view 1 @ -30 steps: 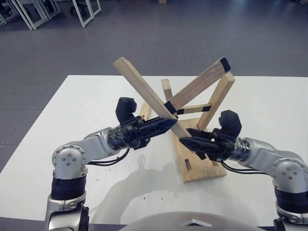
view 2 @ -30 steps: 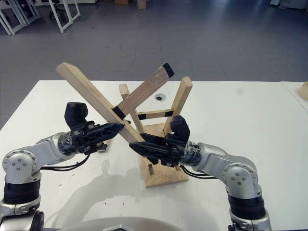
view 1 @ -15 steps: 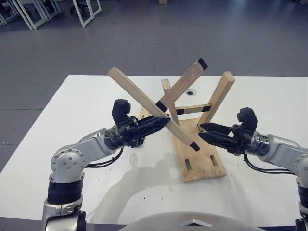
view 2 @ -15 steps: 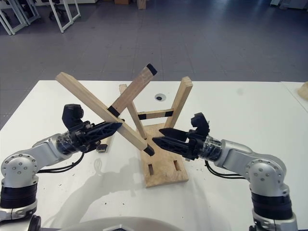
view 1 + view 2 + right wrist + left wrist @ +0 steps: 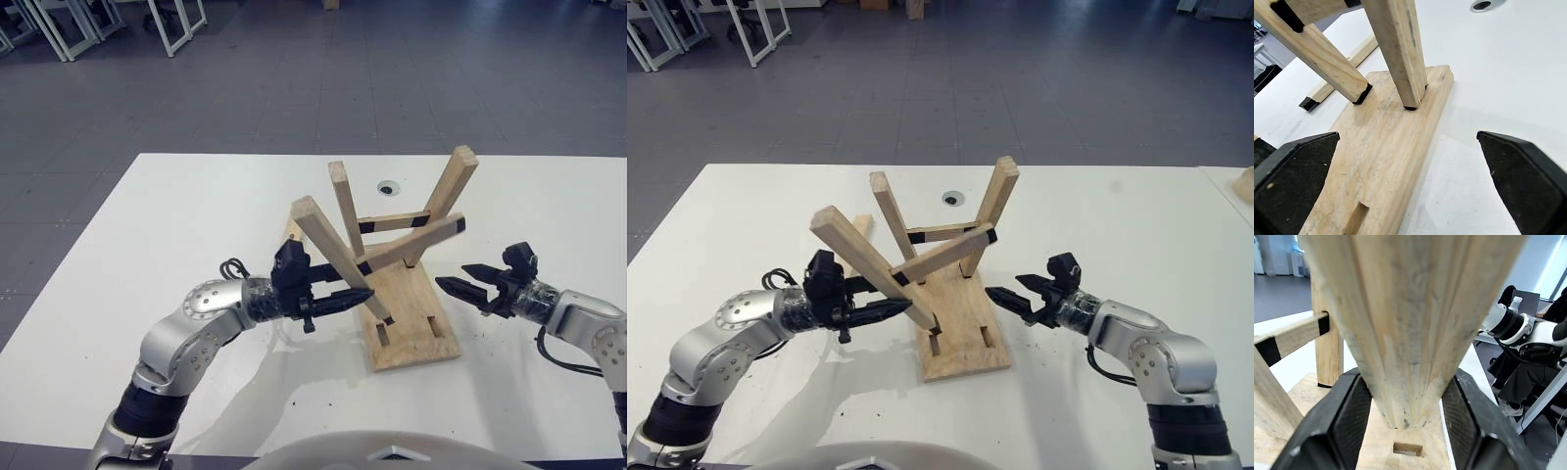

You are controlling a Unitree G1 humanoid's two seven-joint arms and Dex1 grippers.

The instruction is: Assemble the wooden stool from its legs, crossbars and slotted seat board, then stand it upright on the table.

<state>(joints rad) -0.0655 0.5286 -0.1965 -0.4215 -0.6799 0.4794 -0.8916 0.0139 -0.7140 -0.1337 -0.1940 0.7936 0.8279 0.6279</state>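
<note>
Grey floor and spare table frames lie beyond the white table. The slotted seat board lies flat on it, about midway between the left and right edges and nearer the near edge.

At the board's left side, the left gripper is clamped on the lower end of a loose leg, one finger on each face. The leg leans hard toward the left edge, with its foot just above a near slot. Because the grip is so low, the long upper part could swing in the fingers. A foot entering at this tilt would likely jam on the slot's edge or skid across the board.

The attached crossbar reaches rightward, and its taped tip is well clear in front of the right-hand standing leg. That leg and its partner stand in the far slots, joined by their own crossbar. A push from the tip could lever them out.

Another piece lies on the table to the left of the board.

Toward the right edge, the right gripper hangs beside the board with its fingers spread, holding nothing. With nothing pinning the board, downward force may slide it.
</note>
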